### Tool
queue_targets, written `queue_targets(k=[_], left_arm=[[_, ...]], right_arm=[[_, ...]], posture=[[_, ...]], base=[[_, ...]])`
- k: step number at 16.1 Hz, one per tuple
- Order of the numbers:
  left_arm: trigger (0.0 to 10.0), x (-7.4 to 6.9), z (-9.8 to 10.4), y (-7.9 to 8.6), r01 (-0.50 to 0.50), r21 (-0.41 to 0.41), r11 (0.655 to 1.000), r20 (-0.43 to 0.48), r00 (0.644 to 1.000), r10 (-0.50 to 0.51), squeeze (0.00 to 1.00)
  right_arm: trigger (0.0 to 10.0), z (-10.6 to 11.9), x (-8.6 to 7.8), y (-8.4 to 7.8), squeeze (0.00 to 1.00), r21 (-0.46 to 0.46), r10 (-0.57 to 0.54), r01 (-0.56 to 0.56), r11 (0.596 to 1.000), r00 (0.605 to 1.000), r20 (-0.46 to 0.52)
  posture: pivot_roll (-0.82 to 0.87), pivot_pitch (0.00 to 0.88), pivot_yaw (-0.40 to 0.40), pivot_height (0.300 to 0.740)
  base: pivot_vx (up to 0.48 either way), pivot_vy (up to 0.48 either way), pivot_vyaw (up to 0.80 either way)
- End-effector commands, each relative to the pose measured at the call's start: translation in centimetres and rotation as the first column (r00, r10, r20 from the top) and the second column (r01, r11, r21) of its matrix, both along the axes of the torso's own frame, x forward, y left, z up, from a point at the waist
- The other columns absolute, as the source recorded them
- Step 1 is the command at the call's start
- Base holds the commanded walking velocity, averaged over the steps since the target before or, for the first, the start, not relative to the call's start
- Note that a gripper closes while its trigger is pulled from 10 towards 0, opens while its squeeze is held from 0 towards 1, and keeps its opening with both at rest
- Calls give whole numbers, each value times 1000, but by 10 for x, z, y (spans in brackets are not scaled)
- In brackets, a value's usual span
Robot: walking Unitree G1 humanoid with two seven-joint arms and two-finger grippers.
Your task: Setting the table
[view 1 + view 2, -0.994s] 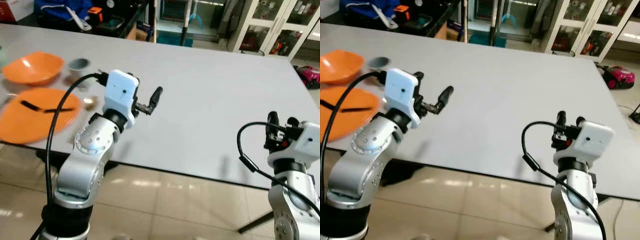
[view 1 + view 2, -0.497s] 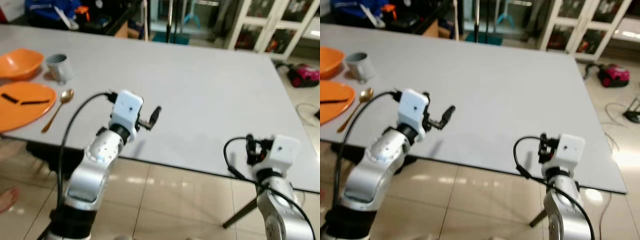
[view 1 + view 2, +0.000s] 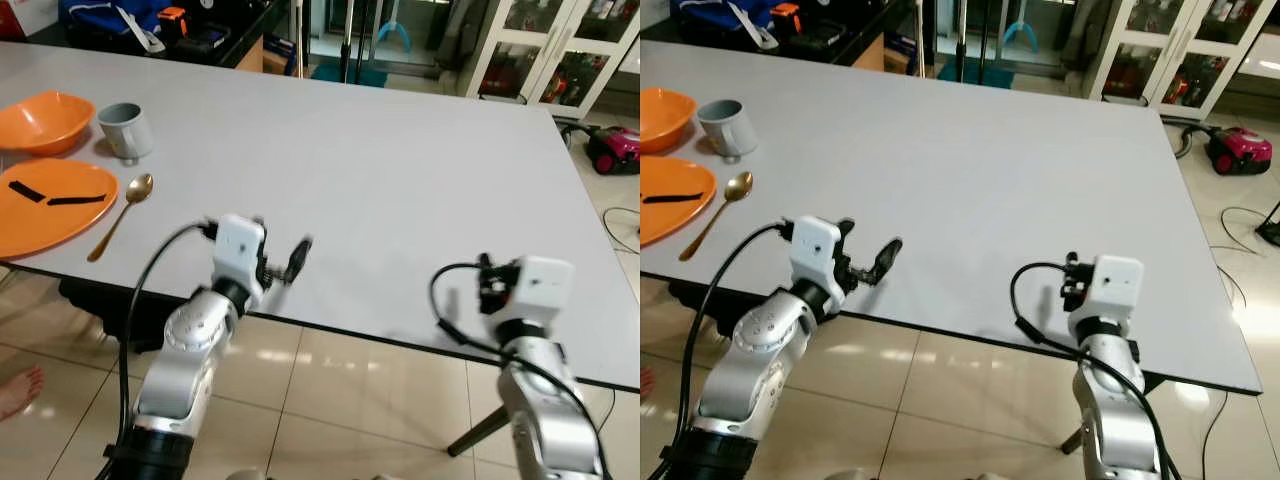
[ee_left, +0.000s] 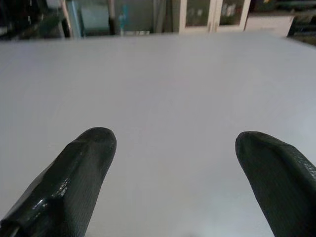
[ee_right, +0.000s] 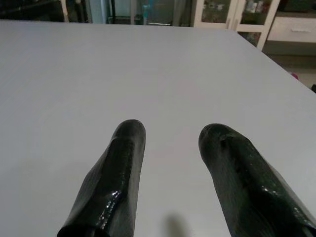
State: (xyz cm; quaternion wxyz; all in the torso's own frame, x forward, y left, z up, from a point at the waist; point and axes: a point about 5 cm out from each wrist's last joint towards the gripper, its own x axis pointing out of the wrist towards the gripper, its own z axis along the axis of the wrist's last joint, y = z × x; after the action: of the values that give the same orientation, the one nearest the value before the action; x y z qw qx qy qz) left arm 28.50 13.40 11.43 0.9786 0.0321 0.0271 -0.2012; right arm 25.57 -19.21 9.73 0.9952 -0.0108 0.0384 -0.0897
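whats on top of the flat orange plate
Two short black strips lie on the orange plate, apart from each other. The plate's left part is cut off by the picture edge, so anything there cannot be seen.

1 plate (image 3: 40, 210), 1 bowl (image 3: 42, 120), 1 cup (image 3: 126, 130), 1 spoon (image 3: 122, 213).

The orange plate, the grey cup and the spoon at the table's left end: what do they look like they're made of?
The orange plate looks like matte plastic or melamine: an even, saturated colour with only a dull sheen. The grey cup appears to be matte plastic too, though glazed ceramic can't be ruled out. The spoon looks like polished metal in a gold or brass tone, going by the glint on its bowl.
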Motion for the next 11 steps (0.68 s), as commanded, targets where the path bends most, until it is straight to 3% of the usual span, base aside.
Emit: queue_targets(k=[1,3,11], left_arm=[[10000,-3,-7,2,3,-18,1000,-12,1000,-4,0],[10000,-5,-10,3,15,-22,1000,-11,1000,-15,0],[10000,-5,-10,3,15,-22,1000,-11,1000,-15,0]], right_arm=[[10000,1,3,2,0,-43,-8,9,999,1000,23],[10000,-4,4,4,0,-21,18,-19,1000,1000,-17],[10000,-4,4,4,0,-21,18,-19,1000,1000,-17]], posture=[[33,50,-38,740],[32,52,-36,740],[32,52,-36,740]], base=[[0,0,0],[0,0,0],[0,0,0]])
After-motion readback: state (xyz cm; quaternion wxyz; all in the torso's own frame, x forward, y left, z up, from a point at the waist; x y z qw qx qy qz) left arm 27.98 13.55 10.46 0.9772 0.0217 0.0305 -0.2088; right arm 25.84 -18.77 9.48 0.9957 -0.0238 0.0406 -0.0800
